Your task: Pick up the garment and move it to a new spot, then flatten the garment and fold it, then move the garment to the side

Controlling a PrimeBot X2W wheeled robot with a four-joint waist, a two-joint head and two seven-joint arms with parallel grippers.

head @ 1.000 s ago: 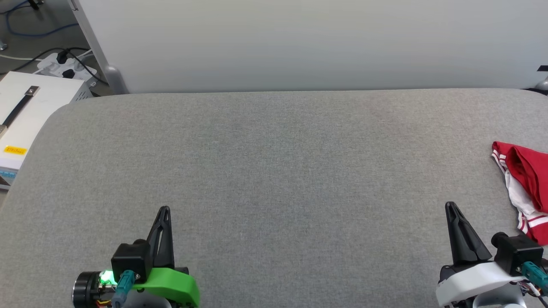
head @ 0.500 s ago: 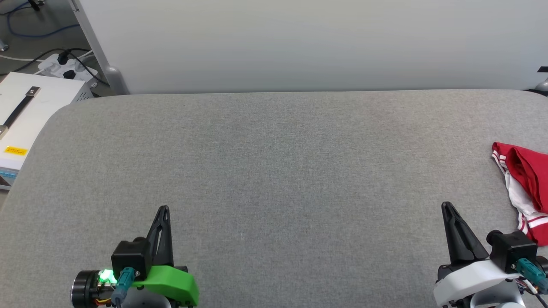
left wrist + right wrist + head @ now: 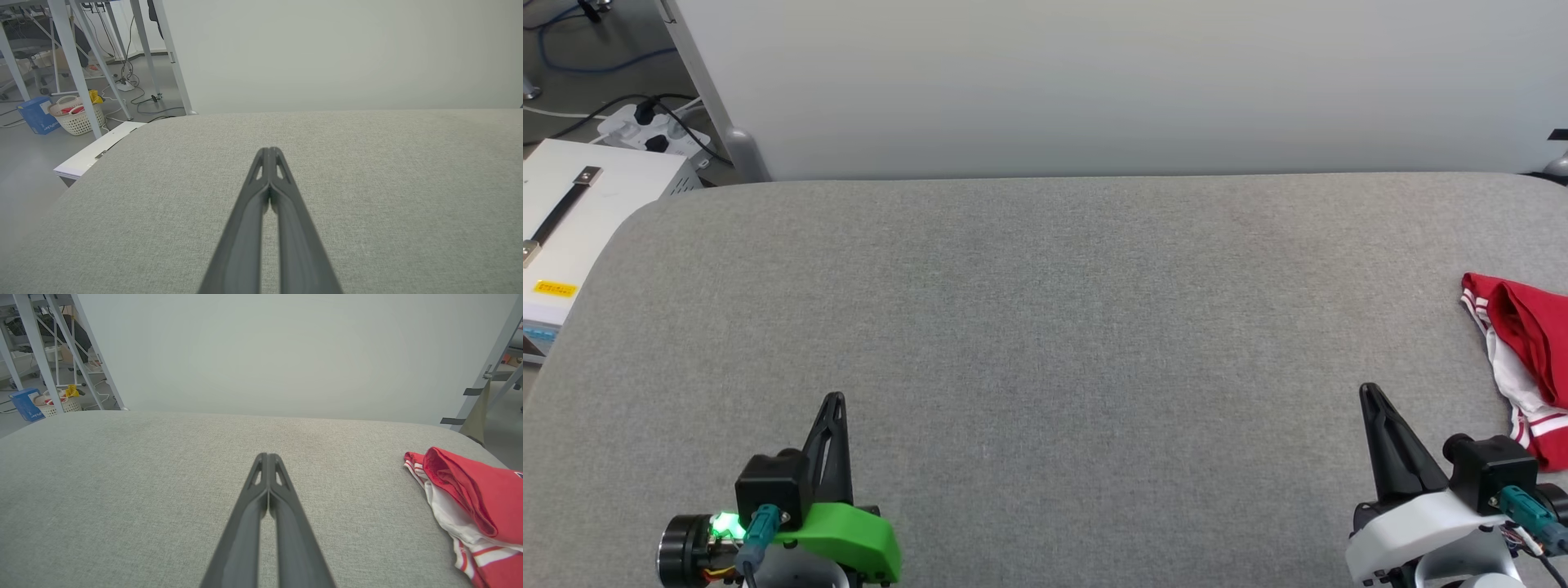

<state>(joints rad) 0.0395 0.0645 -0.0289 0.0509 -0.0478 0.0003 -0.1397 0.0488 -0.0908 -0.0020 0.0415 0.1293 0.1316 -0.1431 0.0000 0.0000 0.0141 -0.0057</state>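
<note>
Left tool point(image 3: 835, 398): I see it at the lower left of the head view, over the near part of the grey fabric-covered desk point(image 3: 1045, 310). Its two long dark fingers are pressed together, tips meeting. The left wrist view shows the same closed pair pointing across bare grey fabric, with nothing held between them.

Right tool point(image 3: 1366, 389): it is at the lower right of the head view, also over the near part of the desk. In the right wrist view point(image 3: 267, 456) its fingers meet toward the tips, with a gap between them nearer the base. It is fully closed and grips nothing.

Task item: the red jersey-style garment with white sleeve fabric and red-and-white striped trim point(image 3: 1525, 339) lies bunched on the desk at its right end and is cut off by the right border of the head view. It rests to the right of the right tool and a little beyond it, clearly apart from the fingers. In the right wrist view the garment point(image 3: 486, 494) shows a red fold lying over white cloth, with striped trim along its far left corner and its near edge.

Surroundings: a plain pale upright panel point(image 3: 1094, 82) stands behind the far edge of the desk. Left of the desk I note a white box with a black strap handle and a yellow label point(image 3: 580, 220), with a white power strip with black plugs point(image 3: 645, 126) on the floor beyond it. The left wrist view also shows a white woven basket point(image 3: 77, 118) beside a blue box point(image 3: 36, 116) on the floor.
</note>
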